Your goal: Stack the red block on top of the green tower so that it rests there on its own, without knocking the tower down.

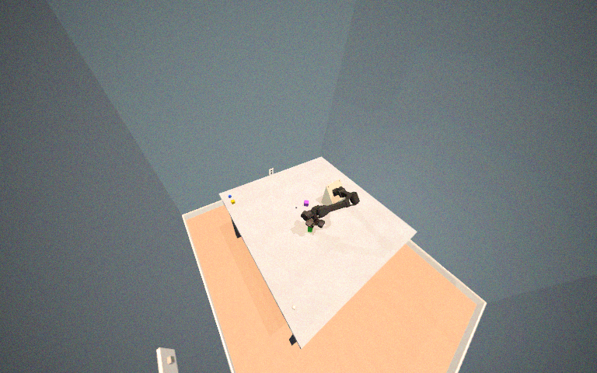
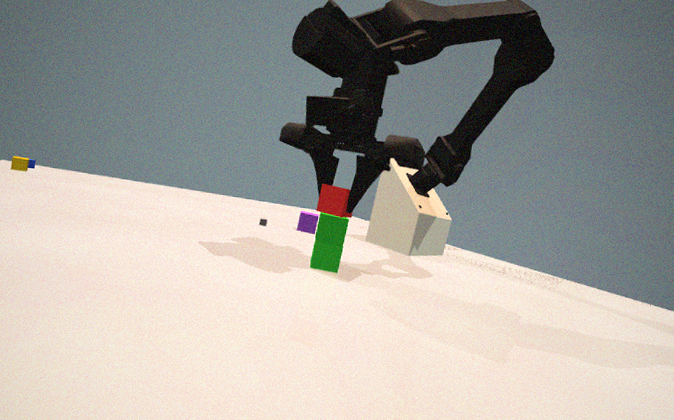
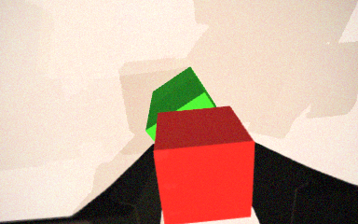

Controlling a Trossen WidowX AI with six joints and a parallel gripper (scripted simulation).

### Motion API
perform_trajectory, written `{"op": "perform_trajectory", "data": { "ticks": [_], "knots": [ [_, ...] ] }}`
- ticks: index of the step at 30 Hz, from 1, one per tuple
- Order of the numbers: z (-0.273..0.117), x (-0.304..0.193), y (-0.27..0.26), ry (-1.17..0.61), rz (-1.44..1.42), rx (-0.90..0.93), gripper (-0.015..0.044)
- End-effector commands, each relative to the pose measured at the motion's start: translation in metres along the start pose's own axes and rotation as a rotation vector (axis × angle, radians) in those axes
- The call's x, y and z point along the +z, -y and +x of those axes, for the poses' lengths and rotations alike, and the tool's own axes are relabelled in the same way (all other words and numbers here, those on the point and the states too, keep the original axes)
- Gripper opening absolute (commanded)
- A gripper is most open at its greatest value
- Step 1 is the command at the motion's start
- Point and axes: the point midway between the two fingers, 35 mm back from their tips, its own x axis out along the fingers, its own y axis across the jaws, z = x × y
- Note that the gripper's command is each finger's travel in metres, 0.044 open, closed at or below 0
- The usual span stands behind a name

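My gripper (image 2: pixel 335 199) (image 3: pixel 197 147) is shut on the red block and points down. The red block (image 2: pixel 333 200) (image 3: pixel 204 182) is between the fingertips, right at the top of the green tower in the exterior view; whether it touches the tower cannot be told. The green tower (image 1: pixel 309 228) (image 2: pixel 328 242) (image 3: pixel 177 95) stands upright, two blocks high. In the wrist view the tower is turned relative to the red block, which hides part of its top. In the top view the arm hides the red block.
A purple block (image 1: pixel 306 203) (image 2: pixel 307 222) lies behind the tower, with a small dark cube (image 1: pixel 296 207) (image 2: pixel 263 222) beyond it. The arm's pale wedge base (image 1: pixel 334 188) (image 2: pixel 390 218) stands at the back right. A yellow block (image 1: pixel 232 201) (image 2: pixel 20 163) and a blue one (image 1: pixel 229 196) (image 2: pixel 31 163) lie far left.
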Motion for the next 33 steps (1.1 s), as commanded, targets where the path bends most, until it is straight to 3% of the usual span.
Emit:
{"op": "perform_trajectory", "data": {
  "ticks": [1,22,33],
  "knots": [
    [0.0015,-0.0001,-0.0008,0.000,0.002,0.004,0.0000],
    [-0.0060,0.0004,-0.0005,0.000,0.002,0.003,0.0000],
    [0.0007,-0.0005,-0.0003,-0.002,0.004,0.001,0.0289]
  ]
}}
